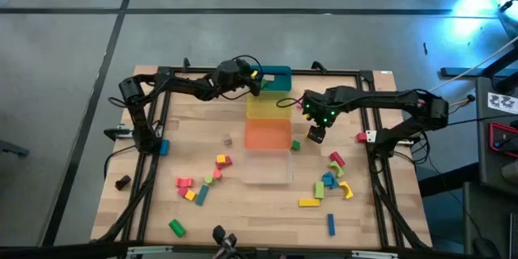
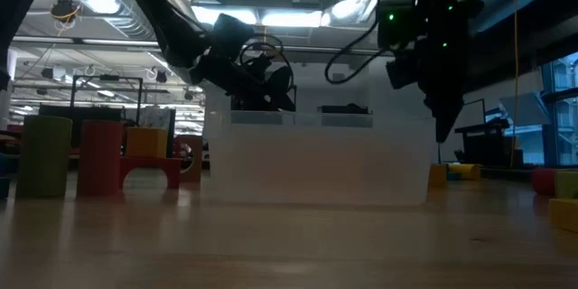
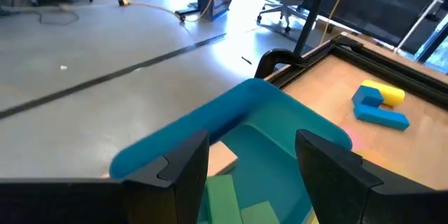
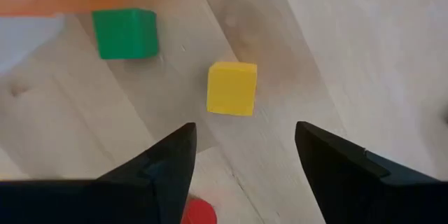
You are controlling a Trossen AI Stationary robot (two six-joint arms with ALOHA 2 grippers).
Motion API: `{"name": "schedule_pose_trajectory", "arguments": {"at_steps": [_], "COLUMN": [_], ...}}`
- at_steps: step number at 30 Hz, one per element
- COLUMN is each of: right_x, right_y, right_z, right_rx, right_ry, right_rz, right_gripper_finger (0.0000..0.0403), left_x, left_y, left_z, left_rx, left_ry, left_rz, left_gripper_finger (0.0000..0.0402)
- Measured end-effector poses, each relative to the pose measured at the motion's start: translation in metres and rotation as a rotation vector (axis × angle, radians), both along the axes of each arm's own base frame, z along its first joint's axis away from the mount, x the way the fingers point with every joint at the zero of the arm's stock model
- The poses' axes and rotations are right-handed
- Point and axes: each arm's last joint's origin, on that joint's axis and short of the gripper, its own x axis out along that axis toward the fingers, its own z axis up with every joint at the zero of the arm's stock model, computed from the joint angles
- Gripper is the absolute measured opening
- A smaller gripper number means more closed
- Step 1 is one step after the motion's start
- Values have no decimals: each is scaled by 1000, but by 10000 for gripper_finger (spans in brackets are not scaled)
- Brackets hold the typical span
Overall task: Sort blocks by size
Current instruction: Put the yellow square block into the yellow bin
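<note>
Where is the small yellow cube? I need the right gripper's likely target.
In the right wrist view the yellow cube lies on the table just ahead of the open right gripper, beside a green cube.

My left fingers [image 3: 185, 175] cover part of the green blocks [image 3: 231, 199] lying in the teal bin [image 3: 280, 122]. A red block [image 4: 198, 212] is half hidden behind my right fingers [image 4: 168, 168] and cut by the frame's edge.

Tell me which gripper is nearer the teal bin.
Left. The left gripper hangs open over the teal bin, at its rim. The right gripper, also open, is farther off, beside the orange bin.
</note>
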Motion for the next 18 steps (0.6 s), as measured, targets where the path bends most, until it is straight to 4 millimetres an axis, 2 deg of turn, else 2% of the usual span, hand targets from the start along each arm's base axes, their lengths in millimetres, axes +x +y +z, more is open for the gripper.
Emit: {"name": "schedule_pose_trajectory", "arguments": {"at_steps": [6, 18], "right_x": [10, 19], "right_y": [-3, -5], "right_z": [-16, -33], "right_rx": [12, 39], "right_ry": [29, 54], "right_rz": [-1, 1], "right_gripper_finger": [244, 244], "left_x": [-1, -2], "left_y": [-1, -1], "left_z": [9, 9], "left_rx": [39, 50], "left_ry": [-7, 11], "left_rz": [-9, -16], "left_gripper_finger": [196, 196]}}
